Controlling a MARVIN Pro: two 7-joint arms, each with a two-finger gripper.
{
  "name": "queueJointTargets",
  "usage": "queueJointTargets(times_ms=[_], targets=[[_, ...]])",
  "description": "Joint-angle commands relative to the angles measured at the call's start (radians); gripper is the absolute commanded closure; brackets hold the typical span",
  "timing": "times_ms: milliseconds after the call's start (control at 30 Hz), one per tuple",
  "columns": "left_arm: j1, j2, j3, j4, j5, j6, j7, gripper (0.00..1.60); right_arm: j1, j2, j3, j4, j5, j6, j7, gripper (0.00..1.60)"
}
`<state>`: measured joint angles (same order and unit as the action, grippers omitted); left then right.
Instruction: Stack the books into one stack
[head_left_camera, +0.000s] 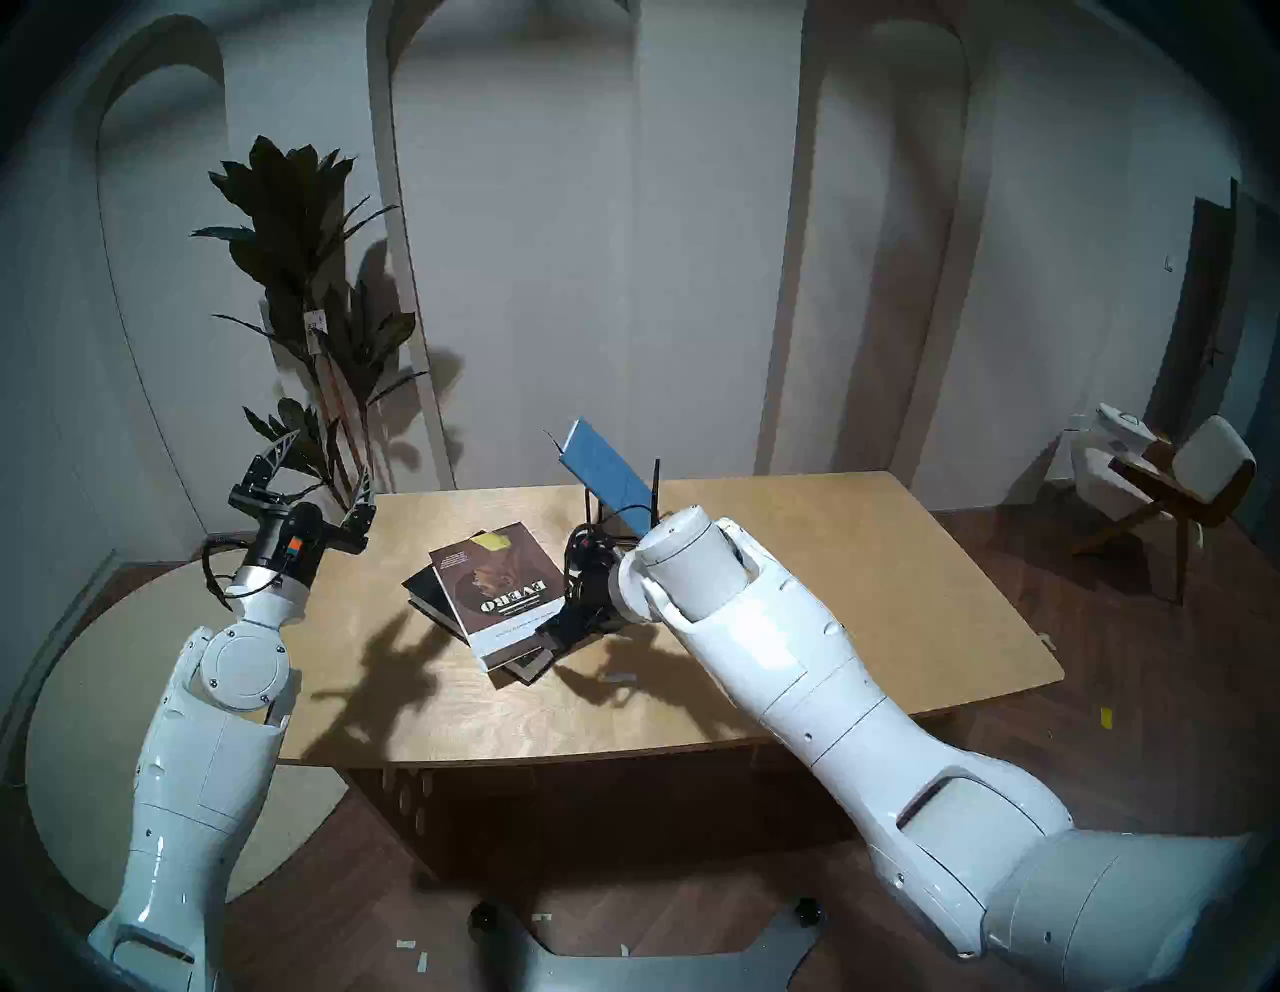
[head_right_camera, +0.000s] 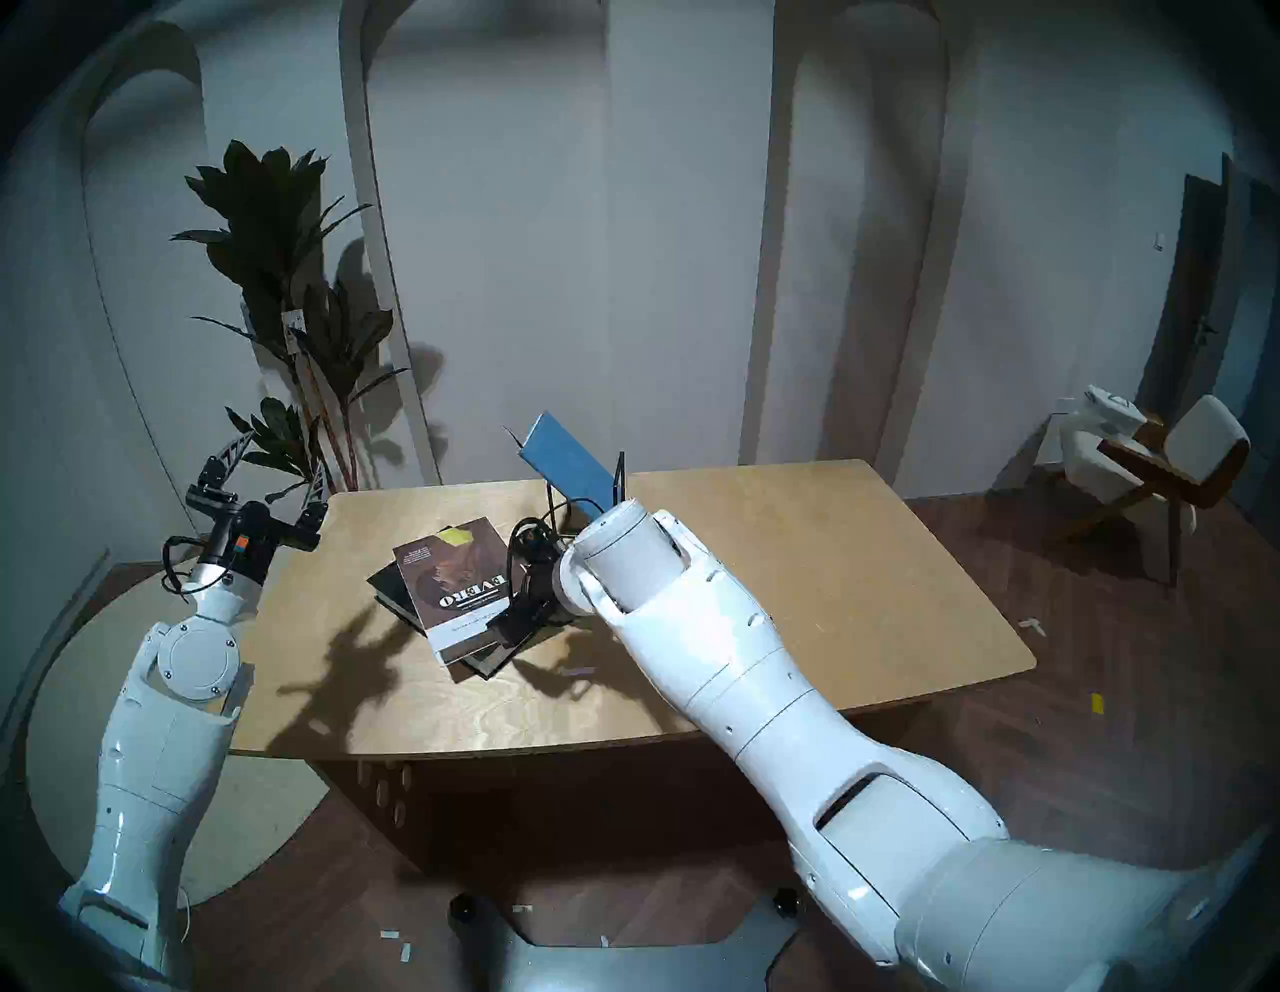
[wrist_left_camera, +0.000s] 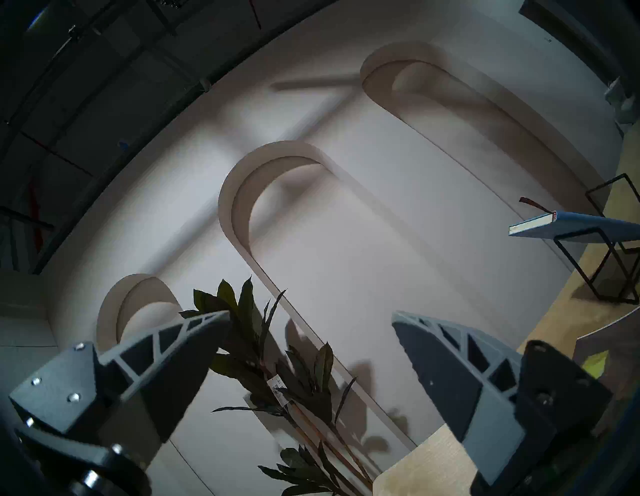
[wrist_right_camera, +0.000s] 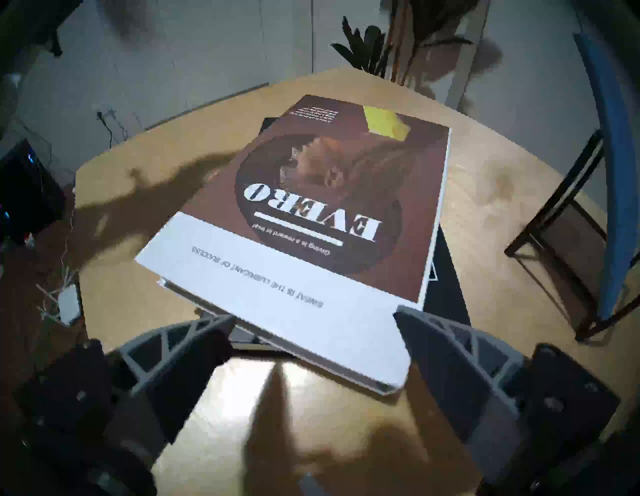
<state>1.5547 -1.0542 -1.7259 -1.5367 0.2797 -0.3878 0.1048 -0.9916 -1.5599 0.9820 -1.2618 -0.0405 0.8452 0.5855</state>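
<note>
two of three books are piled: the brown book, titled "evero", lies askew on the black book. the blue book leans in the wire rack just behind them. right hand, fingers apart and empty, hovers at the brown book's near edge; left hand is apart too, idle. next: fetch the blue book.

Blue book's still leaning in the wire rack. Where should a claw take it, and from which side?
Probably the blue book's free upper end, which juts up and left, clear of the wire rack. Come from the rack's left, above the brown book, jaws across its thin thickness, one on each cover. The lower end sits among the wires, hidden behind the right arm. The right claw, open, is nearest.
</note>
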Motion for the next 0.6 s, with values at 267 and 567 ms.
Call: queueJointTargets(times_ms=[267,567], targets=[[-0.010,0.005,-0.006,-0.022,-0.001,0.006,0.003,0.00,-0.042,-0.048,0.147,-0.220,0.051,-0.052,-0.125,0.00],[-0.010,0.004,-0.005,-0.018,0.001,0.007,0.003,0.00,-0.004,-0.021,0.227,-0.317,0.020,-0.142,-0.211,0.00]])
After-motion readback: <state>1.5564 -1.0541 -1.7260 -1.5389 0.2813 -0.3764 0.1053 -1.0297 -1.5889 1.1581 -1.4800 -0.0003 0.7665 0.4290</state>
